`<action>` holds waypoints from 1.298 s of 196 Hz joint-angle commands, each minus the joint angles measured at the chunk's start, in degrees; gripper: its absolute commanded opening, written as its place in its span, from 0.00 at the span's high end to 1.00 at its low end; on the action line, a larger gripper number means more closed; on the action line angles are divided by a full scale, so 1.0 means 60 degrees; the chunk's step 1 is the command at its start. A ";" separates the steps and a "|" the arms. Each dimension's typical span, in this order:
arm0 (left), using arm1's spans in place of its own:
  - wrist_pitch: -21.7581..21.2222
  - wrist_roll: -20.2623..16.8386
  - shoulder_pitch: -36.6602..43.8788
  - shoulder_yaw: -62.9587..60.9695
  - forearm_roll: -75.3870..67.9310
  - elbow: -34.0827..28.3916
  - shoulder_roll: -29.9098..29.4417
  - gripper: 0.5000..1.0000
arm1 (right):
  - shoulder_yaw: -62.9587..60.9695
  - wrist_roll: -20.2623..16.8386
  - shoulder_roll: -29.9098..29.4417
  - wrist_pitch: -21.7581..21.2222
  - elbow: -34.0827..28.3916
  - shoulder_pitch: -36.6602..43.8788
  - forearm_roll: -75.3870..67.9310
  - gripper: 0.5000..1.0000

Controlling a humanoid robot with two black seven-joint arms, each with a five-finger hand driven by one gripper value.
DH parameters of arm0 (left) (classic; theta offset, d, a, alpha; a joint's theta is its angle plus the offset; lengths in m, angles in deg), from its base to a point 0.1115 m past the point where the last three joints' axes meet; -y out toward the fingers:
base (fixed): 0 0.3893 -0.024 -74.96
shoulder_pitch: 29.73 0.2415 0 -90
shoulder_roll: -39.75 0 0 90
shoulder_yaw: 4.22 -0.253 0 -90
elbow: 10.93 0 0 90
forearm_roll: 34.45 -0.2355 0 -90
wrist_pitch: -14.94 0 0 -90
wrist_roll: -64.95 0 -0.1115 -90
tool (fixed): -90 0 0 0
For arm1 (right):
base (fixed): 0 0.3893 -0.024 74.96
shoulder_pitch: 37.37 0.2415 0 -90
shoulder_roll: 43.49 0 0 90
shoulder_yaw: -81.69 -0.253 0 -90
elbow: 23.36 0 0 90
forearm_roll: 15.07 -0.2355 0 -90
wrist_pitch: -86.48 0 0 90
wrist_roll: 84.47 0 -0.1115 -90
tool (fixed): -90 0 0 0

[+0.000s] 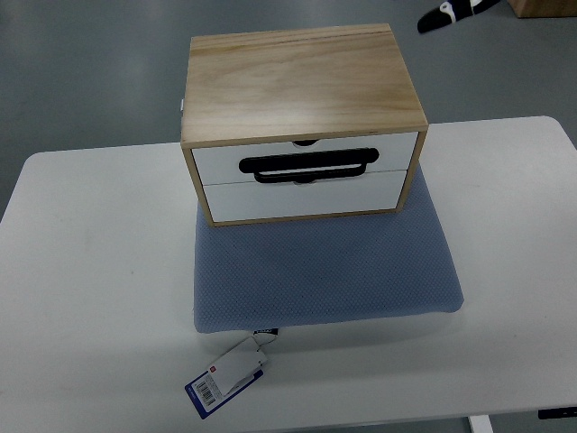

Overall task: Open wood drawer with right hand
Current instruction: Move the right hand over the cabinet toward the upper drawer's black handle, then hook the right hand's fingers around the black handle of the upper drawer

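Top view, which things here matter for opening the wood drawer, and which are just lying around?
For the job:
- wooden drawer box, both white drawers shut
- upper drawer
- black handle on the front

Just lying about:
- blue-grey mat under the box
- hang tag with barcode at the mat's near edge
- white table

A fingertip of one robot hand is in view at the top right.

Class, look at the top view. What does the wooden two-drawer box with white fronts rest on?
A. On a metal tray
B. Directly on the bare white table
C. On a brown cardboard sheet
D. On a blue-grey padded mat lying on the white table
D: the wooden two-drawer box with white fronts sits on the back part of the blue-grey padded mat, which lies on the white table; a fingertip of one robot hand is in view at the top right.
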 commanded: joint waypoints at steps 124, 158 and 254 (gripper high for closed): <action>0.0004 -0.0001 -0.0002 -0.0013 0.0000 -0.0001 0.0000 0.00 | 0.3356 -0.0185 -0.4396 0.0974 -0.0334 0.1462 0.0406 0.14; 0.0004 -0.0001 -0.0002 0.0002 0.0000 -0.0001 0.0000 0.00 | 0.3591 -0.0258 -0.4748 0.1633 -0.0334 0.1331 0.0391 0.14; 0.0004 -0.0001 -0.0002 -0.0013 0.0000 -0.0001 0.0000 0.00 | 0.3737 -0.0859 -0.5173 0.2819 -0.0305 0.0510 0.0259 0.14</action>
